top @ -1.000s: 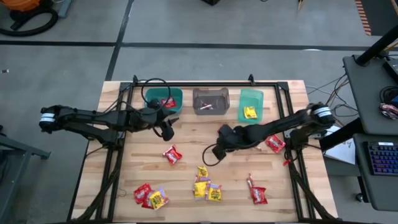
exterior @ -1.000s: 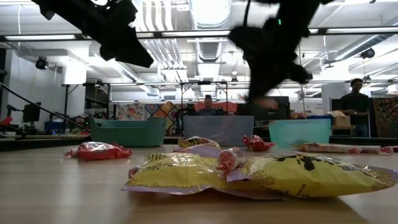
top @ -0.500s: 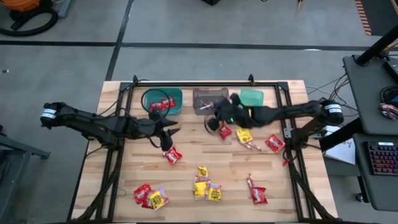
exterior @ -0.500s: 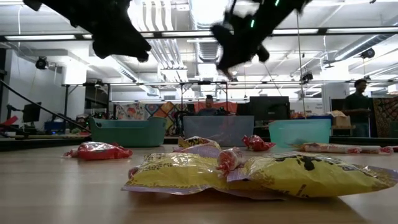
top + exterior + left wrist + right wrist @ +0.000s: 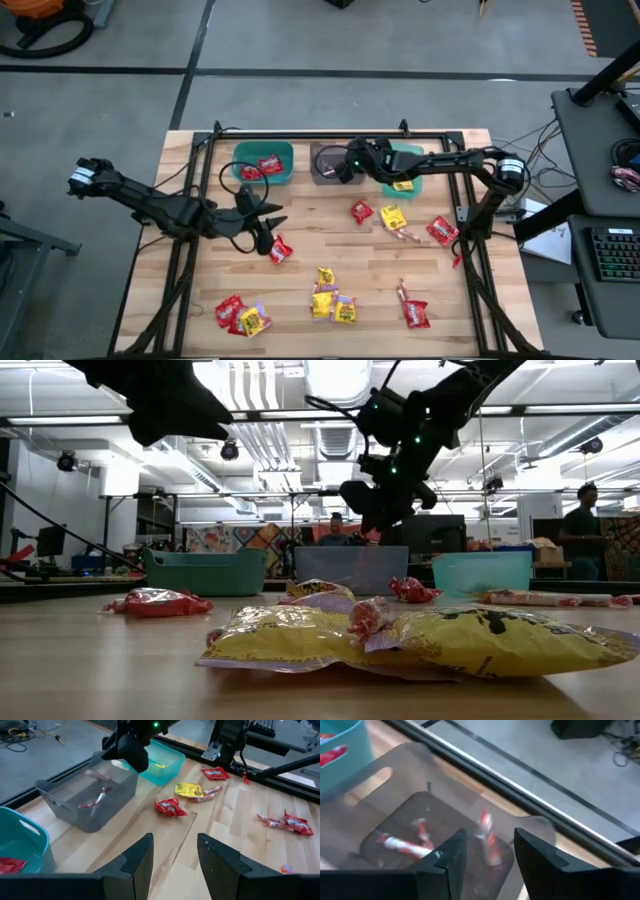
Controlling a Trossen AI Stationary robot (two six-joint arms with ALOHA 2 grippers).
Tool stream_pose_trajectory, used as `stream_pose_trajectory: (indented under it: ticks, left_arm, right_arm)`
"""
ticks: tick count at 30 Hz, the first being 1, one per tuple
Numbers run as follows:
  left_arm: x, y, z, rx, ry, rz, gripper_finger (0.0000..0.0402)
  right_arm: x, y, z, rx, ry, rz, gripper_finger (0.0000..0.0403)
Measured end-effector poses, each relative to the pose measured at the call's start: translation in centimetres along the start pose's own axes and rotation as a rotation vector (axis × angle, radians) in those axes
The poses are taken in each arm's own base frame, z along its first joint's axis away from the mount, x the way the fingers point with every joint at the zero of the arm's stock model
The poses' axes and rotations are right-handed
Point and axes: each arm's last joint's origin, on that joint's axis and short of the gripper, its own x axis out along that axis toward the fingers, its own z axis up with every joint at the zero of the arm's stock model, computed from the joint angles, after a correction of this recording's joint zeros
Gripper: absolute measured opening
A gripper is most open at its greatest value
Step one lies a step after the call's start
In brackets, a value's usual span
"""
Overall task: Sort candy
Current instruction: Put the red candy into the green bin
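Note:
My right gripper [image 5: 345,166] hangs open over the grey bin [image 5: 337,160] at the far edge. In the right wrist view a pinkish stick [image 5: 487,837] shows blurred and loose between its fingers, above other sticks [image 5: 402,845] on the bin's floor. My left gripper [image 5: 265,232] is open above the table, just left of a red packet [image 5: 281,248] that lies flat on the wood. Its fingers [image 5: 142,857] have nothing between them. More red packets [image 5: 361,211] and yellow packets [image 5: 392,217] are scattered over the table.
A teal bin [image 5: 262,160] holding red packets stands left of the grey bin. A green bin [image 5: 403,168] with a yellow packet stands to the grey bin's right. Packet clusters [image 5: 332,300] lie near the front edge. A black frame [image 5: 300,135] rims the table, and people stand in the room behind.
My right gripper has swung from the middle of the table toward the far edge and now stands over the grey bin. This has uncovered a red and a yellow packet. My left gripper has swung away from the teal bin toward the near edge, close to the red packet.

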Motion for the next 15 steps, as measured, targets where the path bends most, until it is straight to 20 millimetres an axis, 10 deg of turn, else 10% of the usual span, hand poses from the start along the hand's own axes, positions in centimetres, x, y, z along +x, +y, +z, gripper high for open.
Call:
stream_pose_trajectory:
  ticks: [15]
  left_arm:
    - [-0.2,-0.3,-4.2,-0.201,0.357,0.038,0.0136]
  right_arm:
    - [-8.4,6.3,-2.0,-0.13,-0.063,0.341,0.016]
